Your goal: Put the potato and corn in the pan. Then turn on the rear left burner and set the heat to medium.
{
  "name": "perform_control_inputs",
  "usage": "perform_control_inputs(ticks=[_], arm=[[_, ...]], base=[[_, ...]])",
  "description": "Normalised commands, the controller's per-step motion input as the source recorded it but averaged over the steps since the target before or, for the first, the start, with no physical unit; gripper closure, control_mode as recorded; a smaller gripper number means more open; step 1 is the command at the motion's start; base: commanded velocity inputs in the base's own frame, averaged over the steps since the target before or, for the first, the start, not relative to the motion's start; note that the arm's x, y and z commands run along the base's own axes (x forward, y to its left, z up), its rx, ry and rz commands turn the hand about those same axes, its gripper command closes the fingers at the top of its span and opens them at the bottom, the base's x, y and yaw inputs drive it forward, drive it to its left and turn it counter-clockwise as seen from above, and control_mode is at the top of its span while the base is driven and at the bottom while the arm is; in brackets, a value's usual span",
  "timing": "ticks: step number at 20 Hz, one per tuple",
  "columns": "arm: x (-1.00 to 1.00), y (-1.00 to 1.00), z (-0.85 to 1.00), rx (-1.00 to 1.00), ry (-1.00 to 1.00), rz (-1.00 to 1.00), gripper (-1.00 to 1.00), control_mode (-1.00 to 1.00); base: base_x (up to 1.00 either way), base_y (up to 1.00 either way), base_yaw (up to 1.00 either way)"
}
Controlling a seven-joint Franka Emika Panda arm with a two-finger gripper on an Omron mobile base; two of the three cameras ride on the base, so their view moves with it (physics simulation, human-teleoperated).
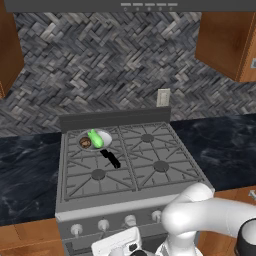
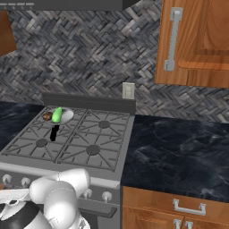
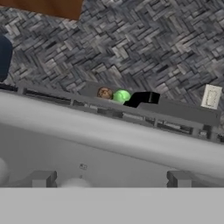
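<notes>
My two-finger gripper [image 3: 111,179] sits low in front of the stove, its small grey fingertips [image 3: 42,179] spread wide apart with nothing between them. From the hand view I look across the pale grey front edge of the stove [image 3: 109,135], level with the cooktop.

Just beyond that edge, the small brown roundish potato [image 3: 104,92] and the bright green husk-wrapped corn [image 3: 121,96] appear side by side, touching or nearly so, with the pan's short black handle [image 3: 142,99] beside the corn.

In the left base view, both items lie inside the small round shallow silver-grey pan [image 1: 104,136], which rests on the rear left burner [image 1: 92,141] of the grey four-burner gas stove. The potato lies at the pan's left side. The corn lies to its right, with its long axis running from the pan's rear toward the front right. The handle points toward the stove front, slightly right, over the grate bars [image 1: 98,174].

A row of round grey knobs [image 1: 103,225] lines the stove's front panel, close above my hand. Black marbled countertop [image 2: 179,147] flanks the stove on both sides. A grey woven-pattern backsplash [image 1: 110,65] with a pale wall outlet [image 1: 163,98] rises behind it. Brown wooden cabinets [image 2: 197,40] hang above.
</notes>
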Motion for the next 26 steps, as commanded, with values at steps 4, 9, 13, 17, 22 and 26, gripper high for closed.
perform_control_inputs(ticks=[4, 9, 13, 17, 22, 26], arm=[[0.01, 0.0, -0.24, 0.0, 0.0, 0.02, -1.0, -1.0], [0.0, 0.02, -0.3, 0.01, 0.0, 0.04, -1.0, -1.0], [0.08, 0.0, -0.09, 0.02, 0.0, 0.04, -1.0, -1.0], [0.15, 0.0, -0.01, 0.05, 0.0, 0.02, -1.0, -1.0], [0.17, 0.0, 0.0, 0.06, 0.0, 0.0, -1.0, -1.0], [0.35, 0.0, -0.07, 0.0, 0.0, 0.0, -1.0, -1.0]], base=[[0.0, 0.0, 0.0], [0.0, 0.0, 0.0], [0.0, 0.0, 0.0], [0.0, 0.0, 0.0], [0.0, 0.0, 0.0], [0.0, 0.0, 0.0]])
